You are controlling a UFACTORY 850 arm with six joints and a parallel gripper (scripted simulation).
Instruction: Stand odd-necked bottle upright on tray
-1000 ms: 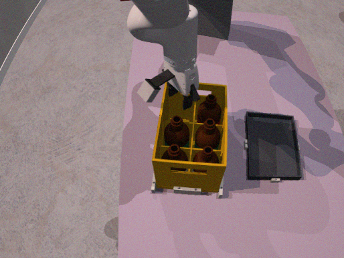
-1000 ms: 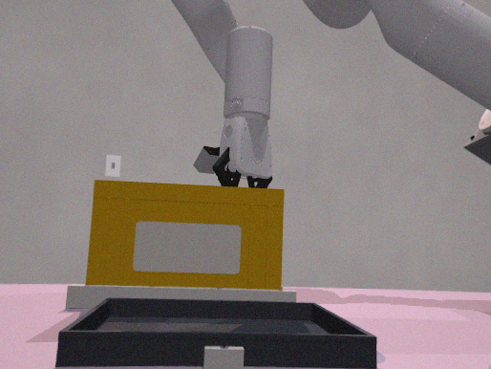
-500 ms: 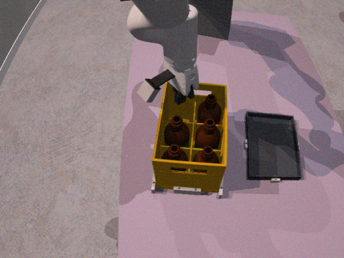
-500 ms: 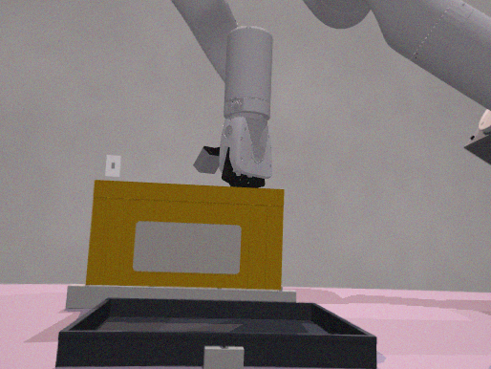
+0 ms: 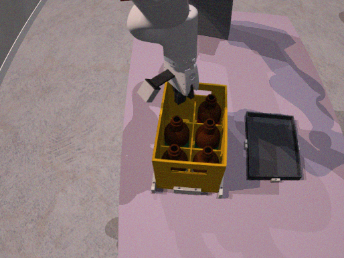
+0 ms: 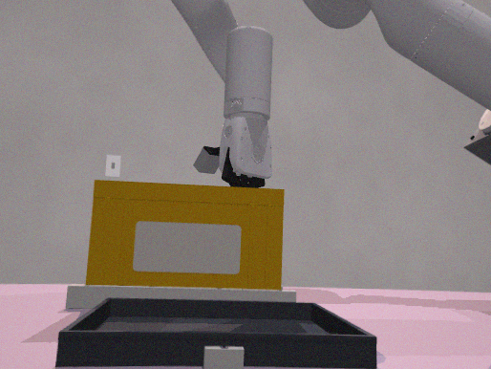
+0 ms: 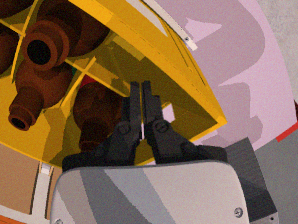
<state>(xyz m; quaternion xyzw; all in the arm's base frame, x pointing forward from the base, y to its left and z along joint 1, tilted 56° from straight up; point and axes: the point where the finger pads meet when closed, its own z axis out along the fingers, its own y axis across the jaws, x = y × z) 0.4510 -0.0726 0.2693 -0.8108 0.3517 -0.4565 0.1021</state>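
A yellow crate (image 5: 187, 174) (image 6: 115, 210) (image 7: 166, 50) with six cells holds several brown bottles, among them one at the back right (image 5: 210, 108), one at the middle left (image 5: 176, 130) and one at the middle right (image 5: 208, 134). All stand upright. The back left cell has no bottle. My gripper (image 5: 183, 97) (image 6: 244, 182) (image 7: 140, 93) is shut with its fingers pressed together and nothing between them. It hangs at the crate's top rim over that back left cell. The dark tray (image 5: 247, 147) (image 6: 143, 341) lies to the right of the crate with nothing on it.
The crate stands on grey brackets (image 5: 187, 190) (image 6: 181, 295) on a pink mat (image 5: 201, 227). The arm's small camera box (image 5: 148, 88) (image 6: 206, 161) juts out beside the crate's back left corner. A dark block (image 5: 214, 17) stands behind the arm.
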